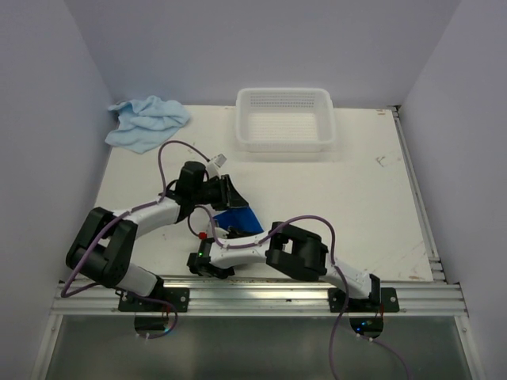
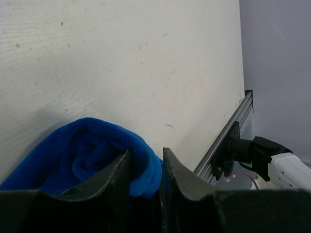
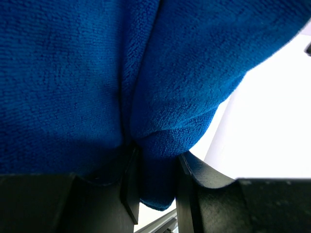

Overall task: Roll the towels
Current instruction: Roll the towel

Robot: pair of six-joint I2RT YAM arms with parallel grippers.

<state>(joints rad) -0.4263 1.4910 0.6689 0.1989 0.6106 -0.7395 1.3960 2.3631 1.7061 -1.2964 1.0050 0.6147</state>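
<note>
White matte tabletop (image 1: 341, 198), scuffed and faintly scratched, closed in by plain pale walls – that is what I work over from here. At the far edge sits a white perforated plastic basket (image 1: 283, 93), rectangular with rounded corners, and in the far-left corner the pale blue towel (image 1: 146, 121) lies in a loose, crumpled heap, well apart from both arms. The dark blue towel (image 1: 239, 218) is near the front of the table, bunched between the two grippers. Through the left wrist camera I see its terry pile curled into a soft, thick roll (image 2: 92, 148), with one rounded fold sitting between the dark, wedge-shaped fingers of the left gripper (image 2: 146, 158); the jaws stand narrow and close on that fold from both sides. The right wrist view is almost all cloth – deep blue looped fabric (image 3: 73, 73) hanging in heavy folds, a pinch of it squeezed between the black fingers of the right gripper (image 3: 158, 160), whose jaws are clamped on it. From above, the left gripper (image 1: 230, 194) reaches the towel's far side and the right gripper (image 1: 218, 236) its near side.
</note>
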